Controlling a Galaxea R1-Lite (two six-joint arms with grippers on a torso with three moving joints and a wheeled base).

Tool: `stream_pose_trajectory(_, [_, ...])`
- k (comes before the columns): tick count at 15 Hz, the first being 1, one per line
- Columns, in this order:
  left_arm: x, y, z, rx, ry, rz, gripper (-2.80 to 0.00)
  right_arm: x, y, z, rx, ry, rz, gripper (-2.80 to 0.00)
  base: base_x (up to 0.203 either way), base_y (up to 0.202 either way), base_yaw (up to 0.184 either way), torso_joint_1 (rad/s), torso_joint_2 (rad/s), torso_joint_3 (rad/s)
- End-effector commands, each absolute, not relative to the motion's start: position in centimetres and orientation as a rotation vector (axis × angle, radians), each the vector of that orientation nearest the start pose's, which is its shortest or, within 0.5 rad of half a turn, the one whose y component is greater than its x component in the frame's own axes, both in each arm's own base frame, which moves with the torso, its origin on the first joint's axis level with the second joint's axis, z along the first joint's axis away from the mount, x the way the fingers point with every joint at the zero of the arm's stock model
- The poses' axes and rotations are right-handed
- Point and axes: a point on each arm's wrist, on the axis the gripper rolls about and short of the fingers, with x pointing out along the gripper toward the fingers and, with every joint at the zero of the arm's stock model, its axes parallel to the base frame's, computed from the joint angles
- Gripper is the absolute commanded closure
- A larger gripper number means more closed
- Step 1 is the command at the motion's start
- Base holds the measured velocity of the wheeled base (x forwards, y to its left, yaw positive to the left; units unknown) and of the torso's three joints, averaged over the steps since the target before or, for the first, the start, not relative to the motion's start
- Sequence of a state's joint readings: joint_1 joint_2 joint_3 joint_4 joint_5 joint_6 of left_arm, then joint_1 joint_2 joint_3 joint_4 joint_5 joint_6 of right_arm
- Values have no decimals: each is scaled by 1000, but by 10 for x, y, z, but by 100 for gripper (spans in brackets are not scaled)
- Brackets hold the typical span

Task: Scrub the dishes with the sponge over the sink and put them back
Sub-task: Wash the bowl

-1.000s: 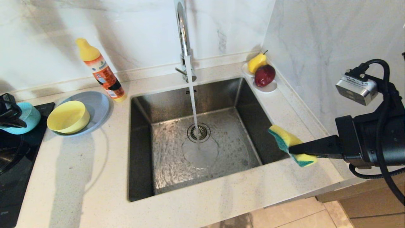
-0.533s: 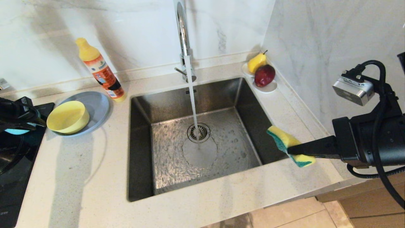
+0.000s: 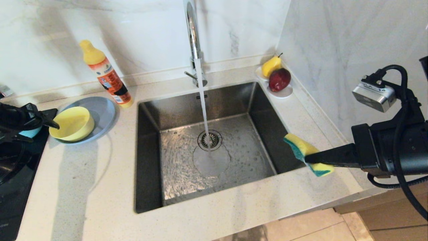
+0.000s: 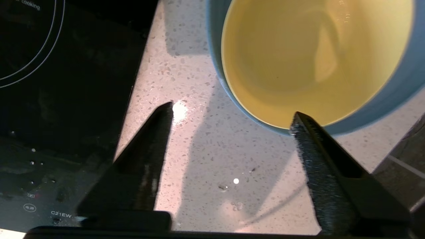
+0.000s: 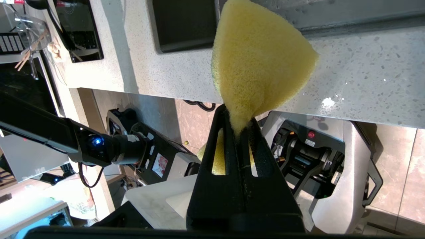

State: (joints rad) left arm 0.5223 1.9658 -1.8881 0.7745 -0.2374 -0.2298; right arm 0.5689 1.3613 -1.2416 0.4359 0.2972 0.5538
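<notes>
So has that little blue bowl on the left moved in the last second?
No. The teal bowl has stayed in place on the black cooktop and now sits mostly hidden behind the left tool, which has opened.

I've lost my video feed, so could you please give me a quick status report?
Left pincer open beside yellow bowl, holding nothing. Right pincer shut on sponge at sink edge. Faucet running. Nothing in the way.

place: home kitchen | evidence: steel sink [image 3: 150,157] in speckled countertop [image 3: 87,187] | left of sink: induction hob [image 3: 13,180] | behind sink: running faucet [image 3: 193,36], marble wall [image 3: 140,30]
</notes>
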Motion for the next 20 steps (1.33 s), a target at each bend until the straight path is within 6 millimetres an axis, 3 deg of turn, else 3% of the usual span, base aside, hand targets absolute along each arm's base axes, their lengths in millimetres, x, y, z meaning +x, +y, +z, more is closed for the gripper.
stream_pose_trajectory(1, [321, 179, 255, -545, 785, 359, -280, 169, 116, 292, 429, 790, 659, 0, 0, 0, 0, 0, 0, 0])
stream_pose_trajectory(7, [333, 181, 238, -583, 821, 355, -280, 173, 110, 289, 421, 789, 638, 0, 0, 0, 0, 0, 0, 0])
stream_pose_trajectory(20, [351, 178, 228, -622, 786, 285, -280, 176, 107, 287, 426, 798, 644, 0, 0, 0, 0, 0, 0, 0])
